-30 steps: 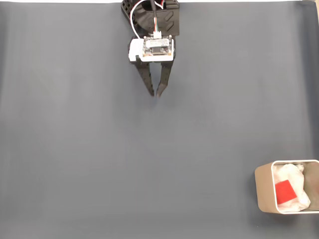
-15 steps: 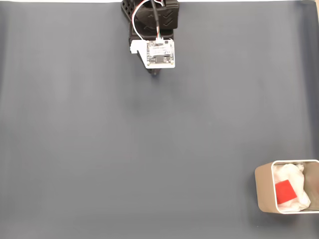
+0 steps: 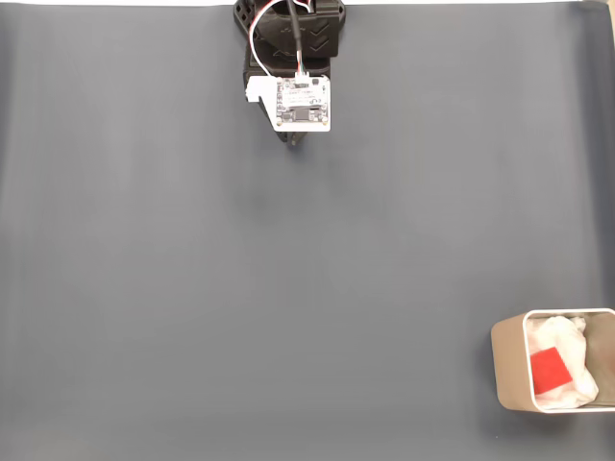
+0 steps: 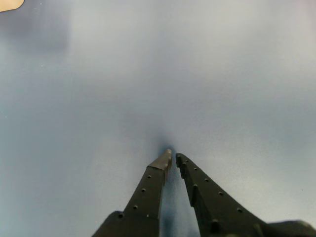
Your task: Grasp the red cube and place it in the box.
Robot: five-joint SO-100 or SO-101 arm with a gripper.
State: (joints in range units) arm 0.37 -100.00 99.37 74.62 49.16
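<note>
arm: tucked up at the top edge of the fixed view, gripper aimed down at the mat
jaws: pretty much pressed together, holding nothing
cubes: one red cube, sitting in the box
boxes: one

Dark grey table spreads across the whole fixed view, smooth and matte, a thin white strip along its top edge. Down in the lower right corner the box sits right on it, partly cut off by the frame's right side. In the wrist view the same grey surface runs wide, plain and slightly glossy
</note>
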